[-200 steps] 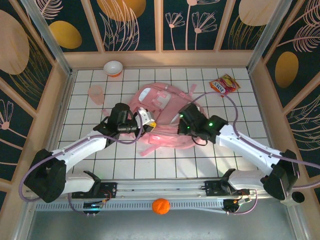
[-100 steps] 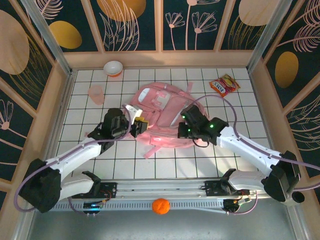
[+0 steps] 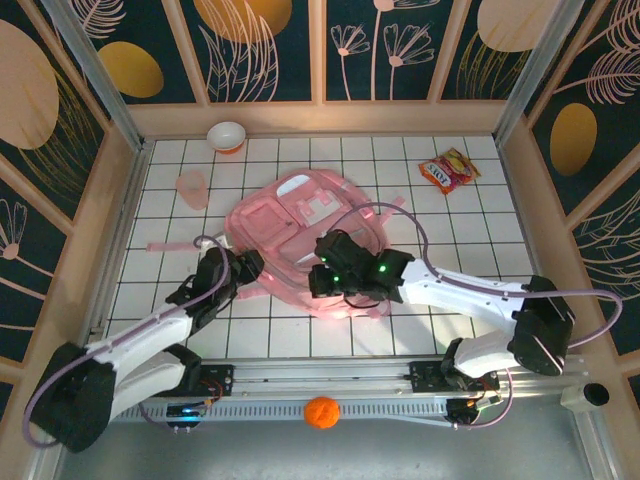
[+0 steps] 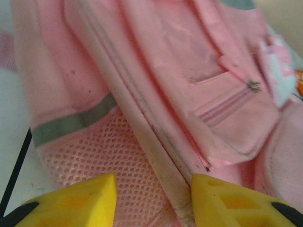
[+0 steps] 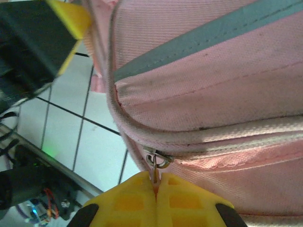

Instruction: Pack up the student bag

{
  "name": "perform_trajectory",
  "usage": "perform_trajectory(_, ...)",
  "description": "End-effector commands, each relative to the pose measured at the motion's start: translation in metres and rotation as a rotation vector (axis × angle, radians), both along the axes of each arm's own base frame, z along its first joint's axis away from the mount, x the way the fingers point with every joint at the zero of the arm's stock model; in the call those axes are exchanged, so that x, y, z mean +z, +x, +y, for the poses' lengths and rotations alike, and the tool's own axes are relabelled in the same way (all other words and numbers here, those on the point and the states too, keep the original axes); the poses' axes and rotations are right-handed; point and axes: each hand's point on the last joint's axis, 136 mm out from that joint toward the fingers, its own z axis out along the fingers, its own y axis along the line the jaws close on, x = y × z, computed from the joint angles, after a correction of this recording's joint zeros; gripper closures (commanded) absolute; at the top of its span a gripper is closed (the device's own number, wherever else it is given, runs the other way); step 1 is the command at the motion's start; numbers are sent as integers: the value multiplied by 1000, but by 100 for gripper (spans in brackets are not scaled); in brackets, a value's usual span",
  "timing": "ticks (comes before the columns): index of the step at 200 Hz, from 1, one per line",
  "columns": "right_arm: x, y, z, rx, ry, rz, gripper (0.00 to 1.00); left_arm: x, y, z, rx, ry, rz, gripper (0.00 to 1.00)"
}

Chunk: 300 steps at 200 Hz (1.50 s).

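The student bag (image 3: pixel 300 215) is a big pink backpack lying flat mid-table, pockets up. My left gripper (image 3: pixel 250 264) sits at its near-left corner. In the left wrist view that gripper (image 4: pixel 154 189) is open, its yellow fingers (image 4: pixel 80 198) either side of the bag's mesh side pocket (image 4: pixel 109 156) and white trim, clamping nothing. My right gripper (image 3: pixel 318 274) is at the bag's near edge. In the right wrist view it (image 5: pixel 155 182) is shut on the metal zipper pull (image 5: pixel 156 163) of the white zipper trim (image 5: pixel 199 139).
A white and orange bowl (image 3: pixel 227 135) and a small translucent pink cup (image 3: pixel 192 187) stand at the back left. A red and yellow snack packet (image 3: pixel 449 169) lies at the back right. An orange ball (image 3: pixel 321 412) rests in front of the arms' rail.
My left gripper has opened, let go of the bag and drawn back to its near-left corner. The right gripper has travelled left along the bag's near edge with the zipper pull. The bag shifted left.
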Motion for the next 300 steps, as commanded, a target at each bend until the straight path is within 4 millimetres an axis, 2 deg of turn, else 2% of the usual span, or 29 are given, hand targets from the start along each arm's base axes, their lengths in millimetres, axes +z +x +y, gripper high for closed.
perform_trajectory(1,26,6,29,-4,135,-8,100,15,29,-10,63,-78,-21,55)
perform_trajectory(23,25,5,36,-3,166,1,100,22,56,-23,35,-41,-27,51)
perform_trajectory(35,23,8,37,-17,173,2,100,34,68,-32,15,-39,-37,49)
perform_trajectory(54,21,14,34,-45,168,-7,100,46,72,-32,51,-61,8,48)
perform_trajectory(72,20,20,32,-68,167,-15,100,53,61,-30,102,-118,104,47)
perform_trajectory(124,20,31,32,-100,184,-27,100,72,19,-44,158,-383,300,48)
perform_trajectory(185,13,35,33,-83,163,-29,100,72,-23,-88,127,-487,587,49)
perform_trajectory(239,10,35,39,-61,156,-23,100,61,-35,-93,126,-471,681,52)
perform_trajectory(279,10,35,39,-59,157,-25,100,55,-40,-97,112,-468,722,49)
perform_trajectory(300,12,35,40,-52,162,-30,100,53,-36,-100,117,-472,721,54)
